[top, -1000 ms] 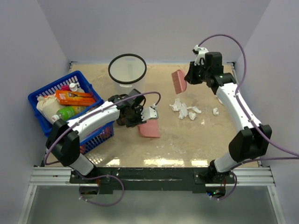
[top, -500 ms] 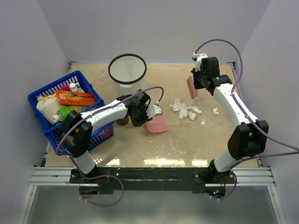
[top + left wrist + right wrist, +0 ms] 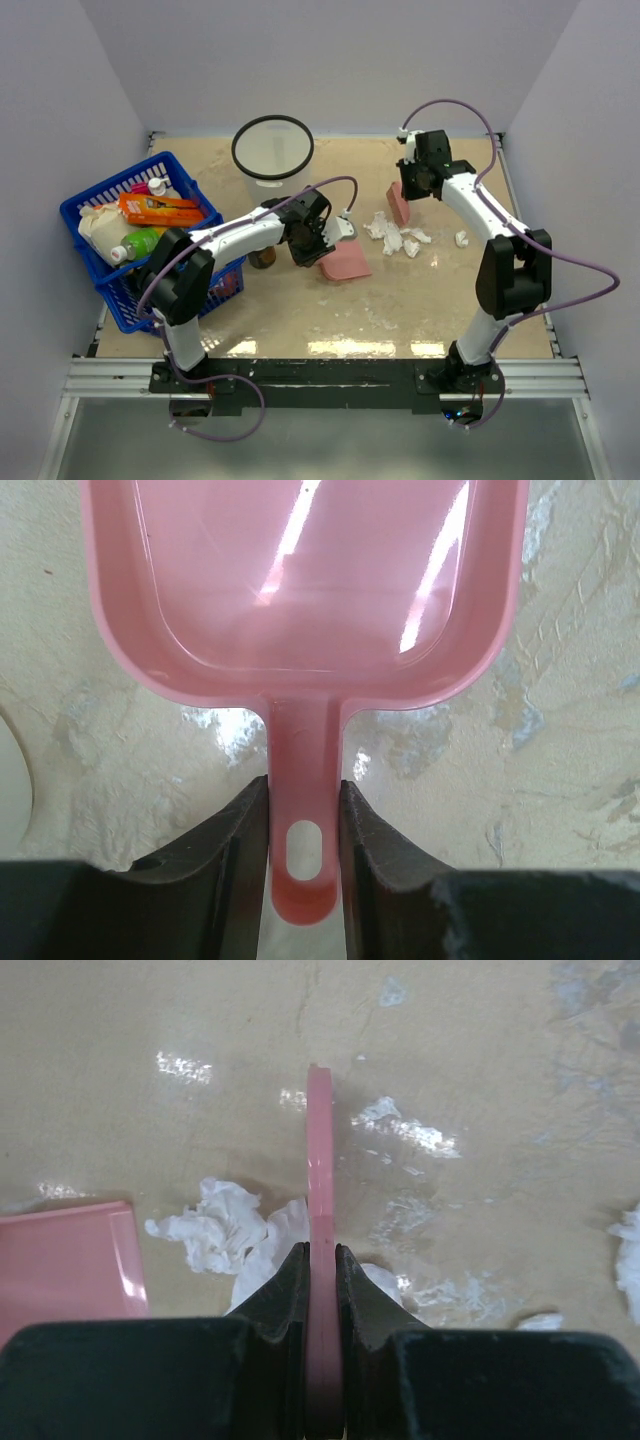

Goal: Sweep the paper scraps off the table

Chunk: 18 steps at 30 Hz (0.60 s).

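Several white paper scraps (image 3: 395,236) lie bunched on the beige table (image 3: 300,310), and one more scrap (image 3: 461,239) sits apart to the right. My left gripper (image 3: 323,243) is shut on the handle of a pink dustpan (image 3: 346,263) lying just left of the bunch. In the left wrist view the dustpan (image 3: 300,580) is empty and my left gripper (image 3: 304,820) clamps its handle. My right gripper (image 3: 409,184) is shut on a pink brush (image 3: 398,203) just behind the scraps. In the right wrist view the brush (image 3: 319,1160) stands edge-on in my right gripper (image 3: 319,1260), with the scraps (image 3: 215,1225) below it and the dustpan (image 3: 65,1270) at lower left.
A round bin with a black rim (image 3: 272,150) stands at the back of the table. A blue basket (image 3: 90,205) full of groceries sits at the left edge. A small brown round object (image 3: 263,258) lies between the basket and my left gripper.
My left arm slid the dustpan rightward up to the scraps. My right arm swung the brush left and down, to just behind the bunch.
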Motion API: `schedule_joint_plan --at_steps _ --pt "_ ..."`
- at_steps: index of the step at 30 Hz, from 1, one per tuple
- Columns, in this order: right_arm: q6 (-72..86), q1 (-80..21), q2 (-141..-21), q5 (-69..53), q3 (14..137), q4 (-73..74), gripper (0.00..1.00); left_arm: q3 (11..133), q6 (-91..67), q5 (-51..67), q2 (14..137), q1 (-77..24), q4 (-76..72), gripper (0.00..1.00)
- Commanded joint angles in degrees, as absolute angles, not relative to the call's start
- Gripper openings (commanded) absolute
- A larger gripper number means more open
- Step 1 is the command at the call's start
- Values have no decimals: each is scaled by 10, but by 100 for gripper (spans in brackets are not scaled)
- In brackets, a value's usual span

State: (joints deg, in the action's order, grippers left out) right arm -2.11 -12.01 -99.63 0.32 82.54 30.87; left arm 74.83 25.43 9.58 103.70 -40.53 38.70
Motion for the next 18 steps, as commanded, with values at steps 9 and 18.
schedule_joint_plan --at_steps 9,18 --pt "125 -155 -939 -206 777 270 0 834 228 121 1099 -405 404 0" --pt "74 -146 -874 -180 798 301 0 801 240 112 1064 -404 370 0"
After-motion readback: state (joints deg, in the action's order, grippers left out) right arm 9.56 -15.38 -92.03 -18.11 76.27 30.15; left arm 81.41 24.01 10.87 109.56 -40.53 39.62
